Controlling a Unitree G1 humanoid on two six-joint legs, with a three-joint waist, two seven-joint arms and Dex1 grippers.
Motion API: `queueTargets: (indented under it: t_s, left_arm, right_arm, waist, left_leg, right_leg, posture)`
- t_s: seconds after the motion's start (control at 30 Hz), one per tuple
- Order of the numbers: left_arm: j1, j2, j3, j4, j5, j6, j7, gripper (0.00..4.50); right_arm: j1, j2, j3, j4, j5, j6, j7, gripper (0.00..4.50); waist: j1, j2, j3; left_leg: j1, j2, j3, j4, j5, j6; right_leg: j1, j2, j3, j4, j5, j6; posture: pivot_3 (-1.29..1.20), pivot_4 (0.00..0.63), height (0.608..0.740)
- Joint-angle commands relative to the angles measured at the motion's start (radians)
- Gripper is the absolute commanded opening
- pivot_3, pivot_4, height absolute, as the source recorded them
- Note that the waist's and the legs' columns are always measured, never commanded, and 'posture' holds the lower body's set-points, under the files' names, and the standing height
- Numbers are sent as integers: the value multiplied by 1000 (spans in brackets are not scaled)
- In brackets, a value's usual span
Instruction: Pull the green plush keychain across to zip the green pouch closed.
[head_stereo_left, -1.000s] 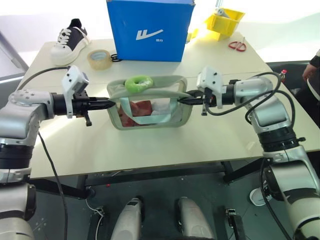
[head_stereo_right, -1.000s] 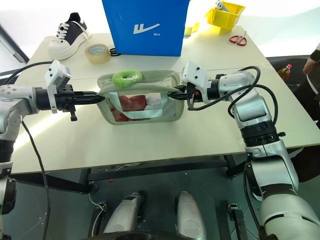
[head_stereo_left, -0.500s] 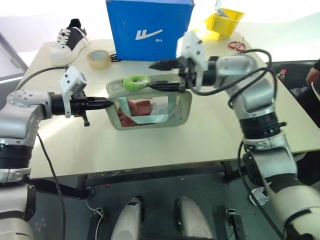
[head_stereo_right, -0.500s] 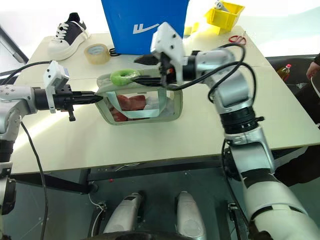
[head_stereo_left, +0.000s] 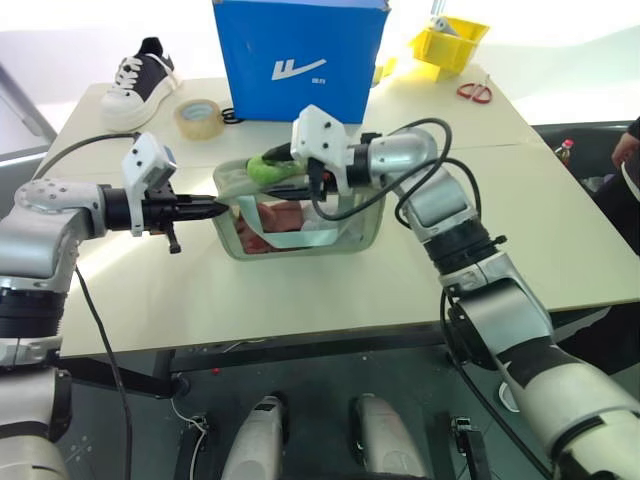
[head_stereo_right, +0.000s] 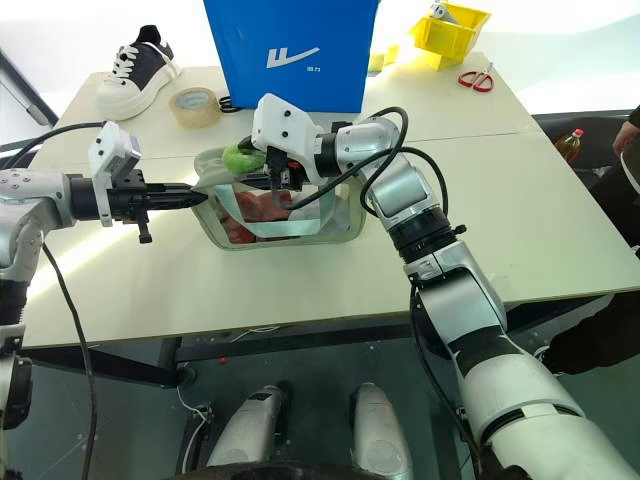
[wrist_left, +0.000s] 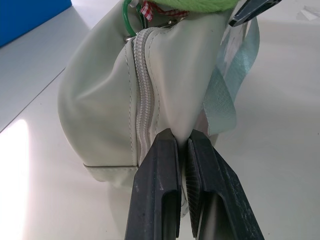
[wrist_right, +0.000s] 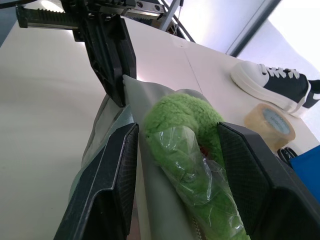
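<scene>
The pale green pouch (head_stereo_left: 330, 225) stands mid-table, with red and light-blue contents behind its clear window. My left gripper (head_stereo_left: 222, 207) is shut on the fabric at the pouch's left end, and the pinch shows close up in the left wrist view (wrist_left: 182, 137). The bright green plush keychain (head_stereo_left: 262, 165) lies on the pouch's top near that left end, beside the zipper (wrist_left: 142, 100). My right gripper (wrist_right: 177, 130) reaches across the pouch top from the right. It is open, with one finger on each side of the plush (wrist_right: 185, 135).
A blue bag (head_stereo_left: 300, 60) stands behind the pouch. A tape roll (head_stereo_left: 198, 117) and a black-and-white shoe (head_stereo_left: 140, 80) sit at back left. A yellow bin (head_stereo_left: 450, 42) and red scissors (head_stereo_left: 475, 91) sit at back right. A person (head_stereo_left: 630, 150) is at the right edge.
My right gripper left the pouch's right end, rose, and swept left over the top until its fingers straddle the plush. The left gripper kept its hold and stayed still.
</scene>
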Motion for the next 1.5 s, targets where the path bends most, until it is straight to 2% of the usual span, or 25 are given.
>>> queueTargets:
  t_s: [0.03,0.1,0.13,0.27,0.4,0.6,0.73,0.83,1.0,1.27,1.4,1.5]
  left_arm:
    - [8,9,15,-31,1,13,7,0]
    - [4,6,13,-36,1,17,11,0]
    - [4,5,13,-39,0,20,12,0]
    - [0,4,11,-45,-1,28,13,0]
    - [11,11,15,-62,-5,39,13,0]
    - [26,15,22,-80,-8,49,16,0]
    - [29,16,20,-87,-12,56,18,0]
    - [27,15,13,-88,-10,57,15,0]
    - [11,6,-1,-80,-4,57,14,0]
    - [2,3,-12,-74,2,48,5,0]
    - [12,7,-9,-86,3,48,4,0]
    - [16,10,-4,-87,4,47,5,0]
  right_arm:
    - [-28,-9,-25,-19,3,-6,1,1177]
    - [-37,-15,-39,-7,6,-6,-5,163]
    - [-39,-20,-48,-9,10,1,-8,68]
    - [-48,-70,-99,-33,35,42,-3,68]
    - [-37,-208,-154,-48,20,65,-13,68]
    - [75,-399,-191,-54,-35,48,-56,68]
    - [168,-450,-233,-88,-41,91,-131,68]
    - [226,-445,-255,-78,-53,115,-209,68]
    - [370,-363,-224,-81,-68,125,-310,68]
    - [460,-210,-171,-174,-39,203,-334,68]
    - [463,-204,-175,-225,-33,234,-318,68]
    - [439,-251,-206,-242,7,261,-246,1038]
  waist:
    - [0,0,0]
    - [0,0,0]
    - [0,0,0]
    - [4,0,0]
    - [4,0,0]
    - [4,0,0]
    - [4,0,0]
    - [3,0,0]
    - [4,-1,0]
    - [3,0,0]
    - [3,0,0]
    - [3,0,0]
  left_leg:
    - [0,0,0,0,0,0]
    - [0,0,0,0,0,0]
    - [0,0,0,0,0,0]
    - [0,0,0,0,0,0]
    - [0,0,0,0,0,0]
    - [0,0,0,0,0,0]
    - [0,0,0,0,0,0]
    - [0,0,0,0,0,0]
    - [0,0,0,0,0,0]
    - [0,0,0,1,0,0]
    - [0,0,0,1,0,0]
    - [0,0,0,1,0,0]
  right_leg:
    - [0,0,0,0,0,0]
    - [0,0,0,0,0,0]
    - [0,0,0,0,0,0]
    - [0,0,0,0,0,0]
    - [0,0,0,0,0,0]
    - [0,0,0,-1,0,0]
    - [1,-1,0,-1,0,0]
    - [1,-1,0,-1,0,0]
    - [1,-1,0,-1,0,0]
    - [1,-1,0,-1,0,0]
    - [2,-1,0,-1,0,0]
    - [2,-1,0,-1,0,0]
  posture:
    - [0,150,740]
    - [0,150,740]
    - [0,150,740]
    - [0,150,740]
    - [0,150,740]
    - [0,150,740]
    - [0,150,740]
    - [0,150,740]
    - [0,150,740]
    - [0,150,740]
    - [0,150,740]
    - [0,150,740]
